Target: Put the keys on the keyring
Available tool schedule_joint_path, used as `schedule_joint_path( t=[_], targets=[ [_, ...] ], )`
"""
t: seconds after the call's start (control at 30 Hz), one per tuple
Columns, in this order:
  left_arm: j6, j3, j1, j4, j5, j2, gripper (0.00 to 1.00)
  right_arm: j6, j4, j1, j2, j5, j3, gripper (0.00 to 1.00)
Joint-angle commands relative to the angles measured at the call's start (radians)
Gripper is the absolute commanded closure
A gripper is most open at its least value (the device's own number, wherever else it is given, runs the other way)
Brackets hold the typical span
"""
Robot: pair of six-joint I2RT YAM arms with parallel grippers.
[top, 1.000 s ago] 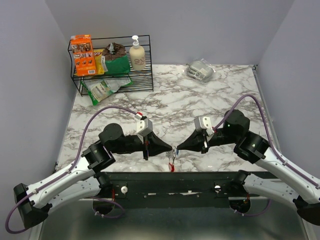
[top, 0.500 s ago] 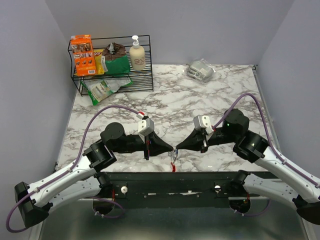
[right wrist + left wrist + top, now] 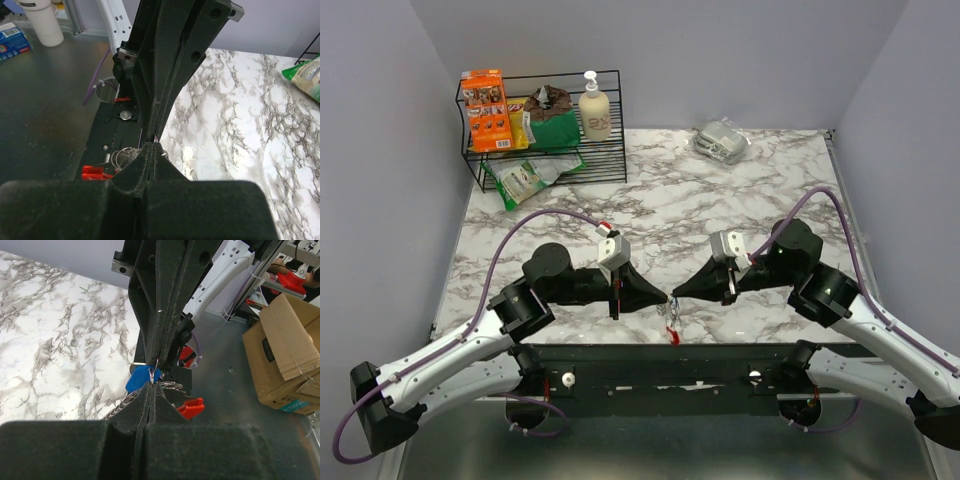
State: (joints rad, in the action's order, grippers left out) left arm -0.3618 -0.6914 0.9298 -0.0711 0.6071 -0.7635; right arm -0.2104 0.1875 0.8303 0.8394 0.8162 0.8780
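Observation:
My two grippers meet tip to tip high above the table's near edge. The left gripper [image 3: 665, 297] [image 3: 151, 385] is shut, and a thin silver ring [image 3: 155, 371] of the keyring runs out of its tips. The right gripper [image 3: 676, 294] [image 3: 154, 145] is shut on the same ring from the other side. The rest of the keyring hangs below: silver rings [image 3: 122, 151] and the red clip [image 3: 672, 335] [image 3: 190, 408] [image 3: 95, 172]. One key's blue head [image 3: 141, 379] sits right at the tips. Whether it is threaded on the ring is hidden.
A black wire rack [image 3: 605, 160] with packets and a pump bottle stands at the back left. A silver foil packet [image 3: 722, 140] lies at the back right. The black base rail [image 3: 660, 365] runs under the hanging clip. A cardboard box [image 3: 287, 350] sits on the floor beyond the table.
Both grippers, still tip to tip, have drifted slightly right, and the hanging red clip has shifted right with them. Neither gripper has opened.

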Motion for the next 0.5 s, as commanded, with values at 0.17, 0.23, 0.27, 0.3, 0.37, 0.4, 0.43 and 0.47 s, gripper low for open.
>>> schedule_joint_path(
  t=[0.17,0.23,0.27,0.3,0.37,0.4,0.43,0.47],
  targets=[
    [-0.017,-0.049,0.004,-0.010,0.072,-0.017,1.00,-0.018,-0.028,0.004,0.010,0.003,0.024,1.00],
    [-0.014,-0.057,0.004,0.008,0.077,-0.023,1.00,-0.024,-0.026,0.003,0.013,0.009,0.027,1.00],
    [-0.014,-0.060,0.004,0.011,0.083,-0.023,1.00,-0.029,-0.025,0.003,0.013,0.009,0.029,1.00],
    [-0.014,-0.060,0.004,0.013,0.086,-0.025,1.00,-0.032,-0.023,0.003,0.018,0.015,0.032,1.00],
    [-0.009,-0.066,0.004,0.020,0.091,-0.026,1.00,-0.043,-0.011,0.003,0.026,0.017,0.038,1.00],
    [-0.005,-0.069,0.004,0.033,0.091,-0.026,1.00,-0.046,-0.007,0.004,0.027,0.018,0.041,1.00],
    [-0.002,-0.072,0.004,0.040,0.089,-0.025,1.00,-0.049,0.000,0.003,0.029,0.017,0.044,1.00],
    [0.001,-0.077,0.004,0.045,0.089,-0.025,1.00,-0.055,0.007,0.004,0.032,0.017,0.045,1.00]
  ],
)
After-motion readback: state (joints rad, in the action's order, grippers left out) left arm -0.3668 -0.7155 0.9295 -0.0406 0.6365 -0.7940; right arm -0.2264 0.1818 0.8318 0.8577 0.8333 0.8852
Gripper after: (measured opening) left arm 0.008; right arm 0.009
